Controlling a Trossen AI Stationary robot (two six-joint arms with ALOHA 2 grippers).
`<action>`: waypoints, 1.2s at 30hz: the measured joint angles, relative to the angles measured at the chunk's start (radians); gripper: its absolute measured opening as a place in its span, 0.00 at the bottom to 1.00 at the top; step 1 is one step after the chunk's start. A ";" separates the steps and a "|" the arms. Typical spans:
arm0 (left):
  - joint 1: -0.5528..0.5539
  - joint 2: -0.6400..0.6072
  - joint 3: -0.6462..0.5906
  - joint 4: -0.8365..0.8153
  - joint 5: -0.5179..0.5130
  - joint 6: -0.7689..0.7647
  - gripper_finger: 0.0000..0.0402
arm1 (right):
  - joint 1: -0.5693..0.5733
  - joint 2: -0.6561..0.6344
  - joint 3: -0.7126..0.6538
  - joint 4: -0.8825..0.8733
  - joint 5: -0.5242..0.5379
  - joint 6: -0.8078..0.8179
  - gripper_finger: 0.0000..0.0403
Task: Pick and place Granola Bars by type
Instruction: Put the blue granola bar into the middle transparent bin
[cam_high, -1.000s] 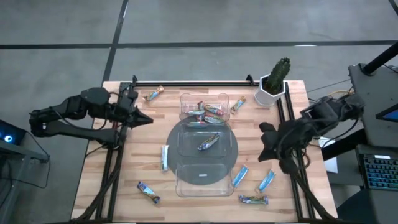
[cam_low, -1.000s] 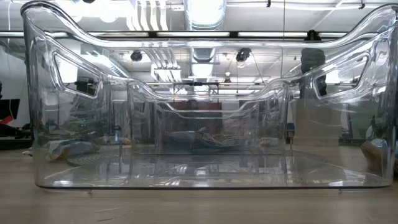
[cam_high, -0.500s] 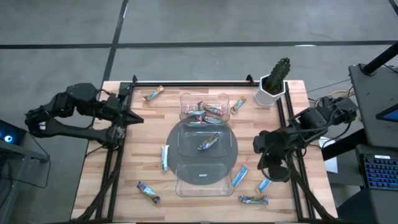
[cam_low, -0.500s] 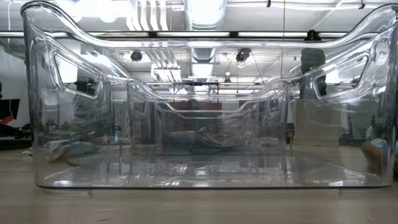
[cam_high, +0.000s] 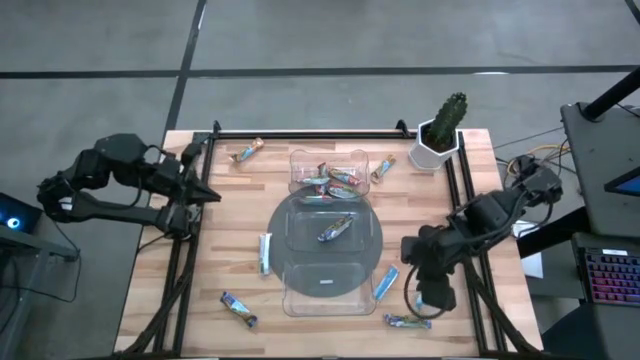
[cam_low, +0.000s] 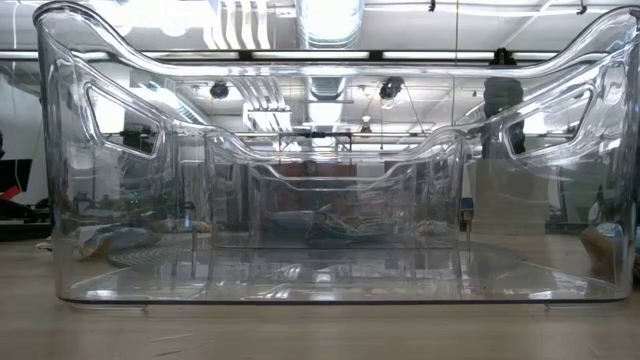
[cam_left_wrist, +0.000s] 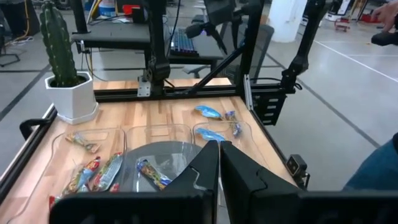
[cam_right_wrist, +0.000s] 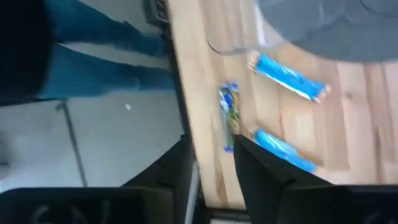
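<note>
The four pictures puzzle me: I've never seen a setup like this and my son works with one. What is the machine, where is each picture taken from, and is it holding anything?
It is a two-armed robot at a wooden table. The overhead picture looks straight down. The left gripper waits shut at the table's left edge, holding nothing. The right gripper is still high over the bars near the right front corner, its fingers apart, nothing gripped yet.

Three clear trays sit in a row mid-table, with a few granola bars in the back one, one in the middle one and none in the front one; more bars lie scattered around them, and a potted cactus stands at the back.

The level picture looks through the trays' walls. The other two come from cameras on each wrist, looking past that arm's own fingers.
</note>
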 joint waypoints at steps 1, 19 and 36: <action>0.000 0.000 0.002 0.000 0.000 0.000 0.00 | 0.007 0.010 -0.001 -0.019 0.000 0.003 0.30; 0.000 -0.001 0.014 -0.010 -0.001 -0.009 0.00 | 0.160 0.190 -0.003 -0.055 0.131 0.132 0.69; 0.000 -0.001 0.019 -0.009 0.010 -0.015 0.00 | 0.379 0.272 -0.089 0.039 0.322 0.379 0.66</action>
